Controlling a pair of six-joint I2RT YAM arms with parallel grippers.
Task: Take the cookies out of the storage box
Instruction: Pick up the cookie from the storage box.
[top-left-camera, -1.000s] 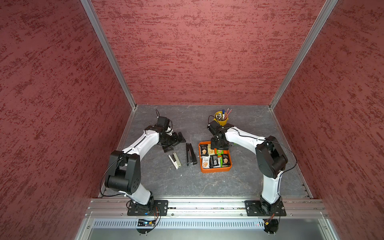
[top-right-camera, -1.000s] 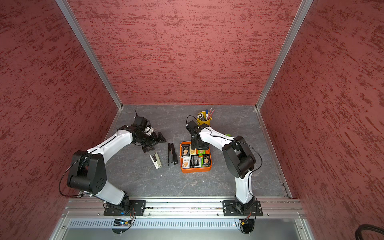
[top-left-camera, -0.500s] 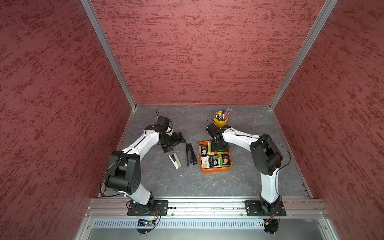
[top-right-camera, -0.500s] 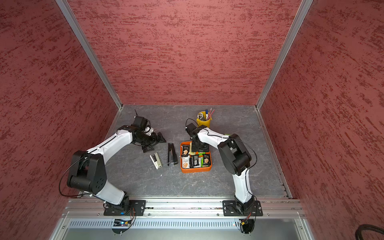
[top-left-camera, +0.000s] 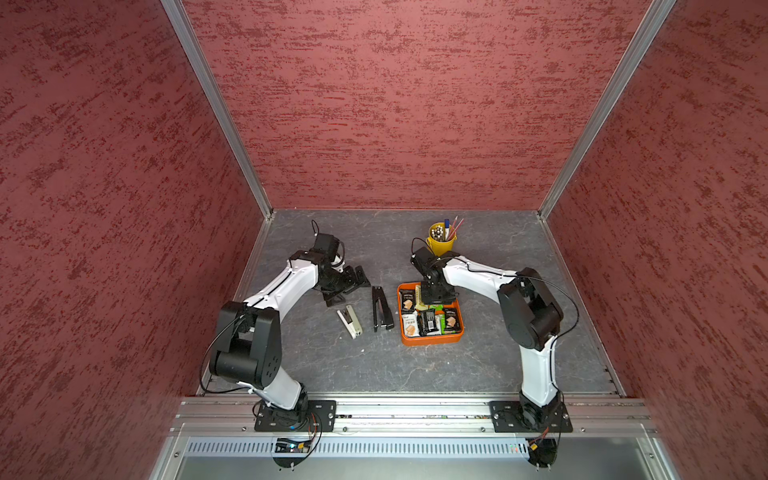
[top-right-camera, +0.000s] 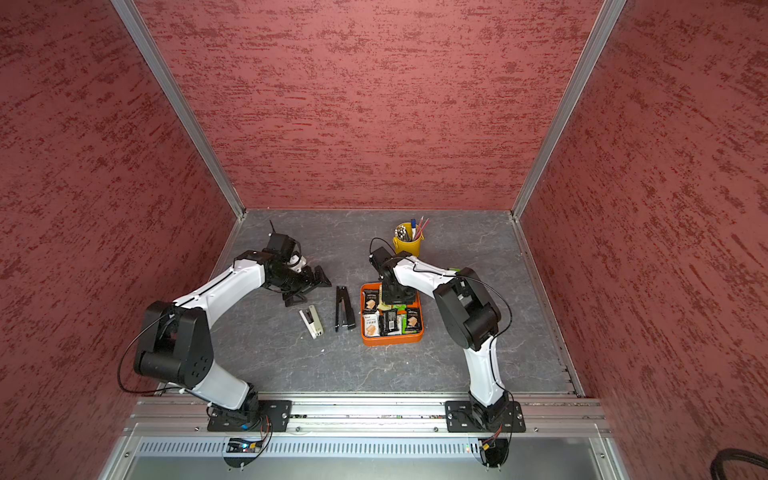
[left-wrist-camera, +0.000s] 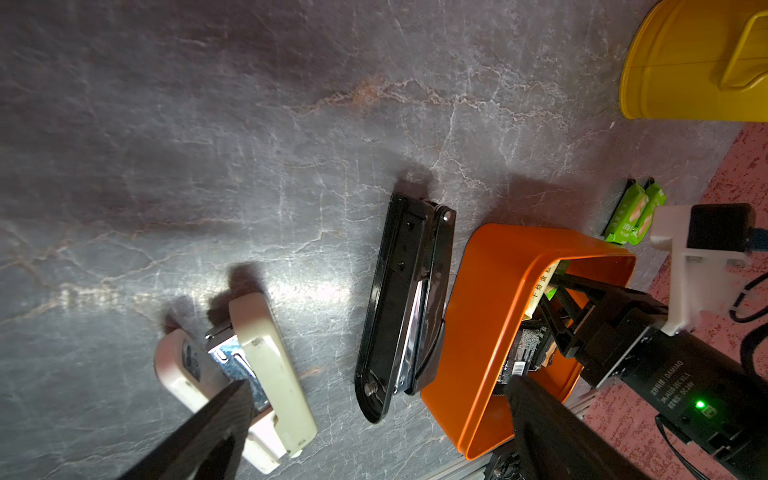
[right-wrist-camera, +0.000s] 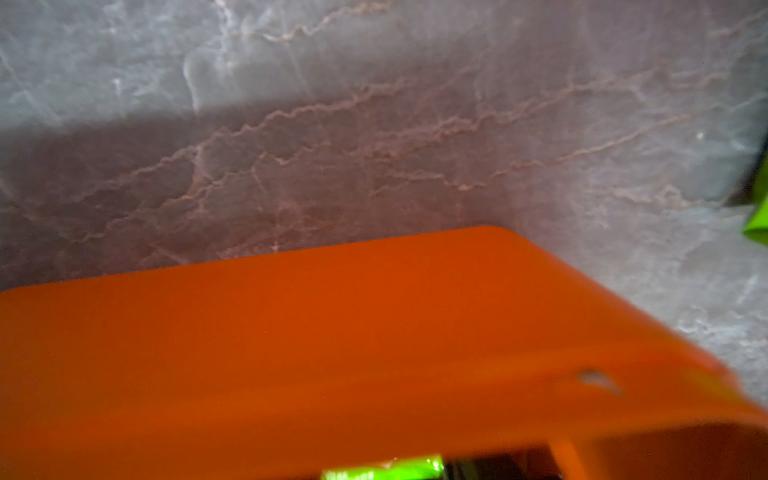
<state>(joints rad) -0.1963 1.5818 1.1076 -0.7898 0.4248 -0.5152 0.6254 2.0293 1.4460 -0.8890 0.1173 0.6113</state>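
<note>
Shifting its elbow and sinking a little lower, the right arm is pushing its pincer (top-left-camera: 433, 299) into the far end of the storage box (top-left-camera: 432, 338), while the left arm is keeping its place. Starting from the left, the left pincer (top-left-camera: 350, 286) is hovering low over the table (top-left-camera: 415, 374) with its fingers spread wide, carrying nothing. Near it the beige stapler (top-left-camera: 350, 321) is lying, then the black stapler (top-left-camera: 380, 308), just beside the box's left wall. Inside the box the cookies (top-left-camera: 428, 322) are lying jumbled and overlapping: glossy green, black and white packets, some showing a tan biscuit. The right pincer's fingers are reaching down among them; whether they are clasping one I cannot tell. Two green packets (left-wrist-camera: 633, 214) are already lying on the table outside the box, on its far right side, with the pen bucket (top-left-camera: 441, 244) standing farther back. The risks, as I am judging them: the slick film slipping free, the fingers pinching two overlapped packets together, or catching the low wall and dragging the light box into the stapler.
</note>
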